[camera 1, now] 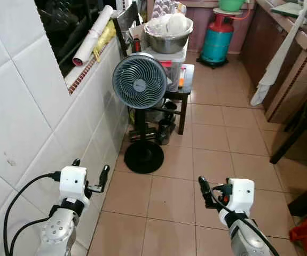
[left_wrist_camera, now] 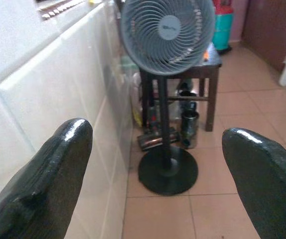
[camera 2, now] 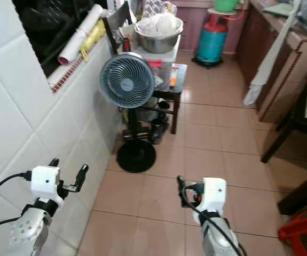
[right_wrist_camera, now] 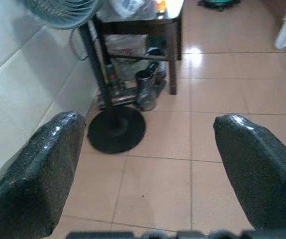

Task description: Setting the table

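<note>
Wall: on your left you see a white tiled wall (camera 1: 25, 117), with a ledge holding a rolled white sheet (camera 1: 93, 35).
Left gripper: your left gripper (camera 1: 91, 173) is held up low beside the wall, its fingers (left_wrist_camera: 48, 179) spread wide, with nothing between them.
Fan: a grey standing fan (camera 1: 140, 81) is on a round black base (camera 1: 143, 156) on the floor, just beside the wall and ahead of both grippers.
Chair: behind the fan stands a small dark chair (camera 1: 184, 80); on it is a plastic box carrying a big metal bowl (camera 1: 167, 37) with white things inside. Things to set a table with, if any are there, you cannot make out.
Right gripper: your right gripper (camera 1: 209, 193) hangs over the tiled floor (camera 1: 212, 138), its fingers (right_wrist_camera: 254, 169) wide apart and holding nothing.
Gas bottle: a teal gas bottle (camera 1: 218, 44) stands far back, right of the chair.
Cabinet: a brown cabinet (camera 1: 286, 69) runs along the right side, with a white cloth (camera 1: 273, 64) hanging on it.
</note>
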Robot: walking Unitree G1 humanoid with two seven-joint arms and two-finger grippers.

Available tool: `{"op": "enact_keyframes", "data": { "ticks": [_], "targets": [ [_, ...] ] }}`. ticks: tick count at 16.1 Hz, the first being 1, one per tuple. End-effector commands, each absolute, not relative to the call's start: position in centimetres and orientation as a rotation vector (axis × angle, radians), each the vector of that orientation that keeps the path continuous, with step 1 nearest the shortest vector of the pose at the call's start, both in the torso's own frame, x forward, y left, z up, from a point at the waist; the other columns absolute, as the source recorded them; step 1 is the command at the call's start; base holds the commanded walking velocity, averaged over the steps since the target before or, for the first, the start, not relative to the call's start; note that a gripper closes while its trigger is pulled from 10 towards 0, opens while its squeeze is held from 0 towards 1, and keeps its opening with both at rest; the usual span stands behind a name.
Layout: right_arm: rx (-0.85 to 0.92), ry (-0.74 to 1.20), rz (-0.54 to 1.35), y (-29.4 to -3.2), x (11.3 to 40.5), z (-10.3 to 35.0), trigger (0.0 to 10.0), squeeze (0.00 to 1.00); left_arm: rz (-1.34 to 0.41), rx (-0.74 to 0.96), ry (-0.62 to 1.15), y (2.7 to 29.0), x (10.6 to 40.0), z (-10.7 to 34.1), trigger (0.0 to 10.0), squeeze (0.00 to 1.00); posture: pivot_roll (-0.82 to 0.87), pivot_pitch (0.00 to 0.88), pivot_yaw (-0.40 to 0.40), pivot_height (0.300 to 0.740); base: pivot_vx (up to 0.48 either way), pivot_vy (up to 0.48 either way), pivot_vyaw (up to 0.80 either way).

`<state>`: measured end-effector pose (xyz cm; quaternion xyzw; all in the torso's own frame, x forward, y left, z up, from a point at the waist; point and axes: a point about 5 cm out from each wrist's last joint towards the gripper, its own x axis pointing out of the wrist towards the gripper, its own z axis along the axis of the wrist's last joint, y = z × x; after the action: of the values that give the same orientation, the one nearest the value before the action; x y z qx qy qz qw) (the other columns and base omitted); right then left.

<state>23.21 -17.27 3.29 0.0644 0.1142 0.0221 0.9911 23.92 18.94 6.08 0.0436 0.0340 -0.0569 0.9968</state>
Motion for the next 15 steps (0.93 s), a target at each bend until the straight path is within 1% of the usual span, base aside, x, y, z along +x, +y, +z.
{"op": "enact_keyframes", "data": {
  "ticks": [1, 4, 6, 7, 9, 10, 12, 14, 15],
  "targets": [
    [0.131, 0.219, 0.007, -18.0, 23.4, 3.4, 10.0, 0.00, -0.109, 0.076, 0.072, 19.0, 24.0, 6.3, 10.0, 0.00, 0.11, 0.000, 0.032, 0.740, 0.000, 0.000, 0.00],
    [0.124, 0.204, 0.011, -17.8, 23.3, 4.0, 10.0, 0.00, -0.140, 0.040, 0.209, 17.9, 23.3, 4.8, 10.0, 0.00, 0.10, 0.000, -0.015, 0.740, 0.000, 0.000, 0.00],
    [0.125, 0.202, 0.036, -17.5, 22.9, 4.4, 10.0, 0.00, -0.074, -0.027, 0.217, 18.4, 22.4, 4.3, 10.0, 0.00, 0.09, 0.000, -0.047, 0.740, 0.000, 0.000, 0.00],
    [0.120, 0.200, 0.045, -17.5, 22.8, 4.5, 10.0, 0.00, -0.069, -0.036, 0.212, 18.6, 22.2, 4.3, 10.0, 0.00, 0.09, 0.000, -0.047, 0.740, 0.000, 0.000, 0.00],
    [0.110, 0.182, 0.062, -17.7, 22.7, 5.3, 10.0, 0.00, -0.055, -0.042, 0.177, 19.6, 20.3, 5.1, 10.0, 0.00, 0.10, 0.000, -0.064, 0.740, 0.000, 0.000, 0.00],
    [0.094, 0.171, 0.078, -18.0, 22.4, 5.7, 10.0, 0.00, -0.085, -0.025, 0.191, 19.9, 20.0, 5.1, 10.0, 0.00, 0.10, 0.000, -0.069, 0.740, 0.000, 0.000, 0.00],
    [0.063, 0.136, 0.076, -18.4, 22.1, 6.5, 10.0, 0.00, -0.089, 0.021, 0.160, 20.0, 20.2, 5.5, 10.0, 0.00, 0.10, 0.000, -0.070, 0.740, 0.000, 0.000, 0.00],
    [0.046, 0.114, 0.060, -18.6, 22.1, 6.9, 10.0, 0.00, -0.044, -0.012, 0.152, 19.7, 20.7, 5.2, 10.0, 0.00, 0.10, 0.000, -0.063, 0.740, 0.000, 0.000, 0.00],
    [0.048, 0.138, 0.042, -18.7, 22.1, 6.5, 10.0, 0.00, -0.036, -0.046, 0.166, 19.2, 20.8, 4.8, 10.0, 0.00, 0.09, 0.000, -0.060, 0.740, 0.000, 0.000, 0.00]
  ]
}}
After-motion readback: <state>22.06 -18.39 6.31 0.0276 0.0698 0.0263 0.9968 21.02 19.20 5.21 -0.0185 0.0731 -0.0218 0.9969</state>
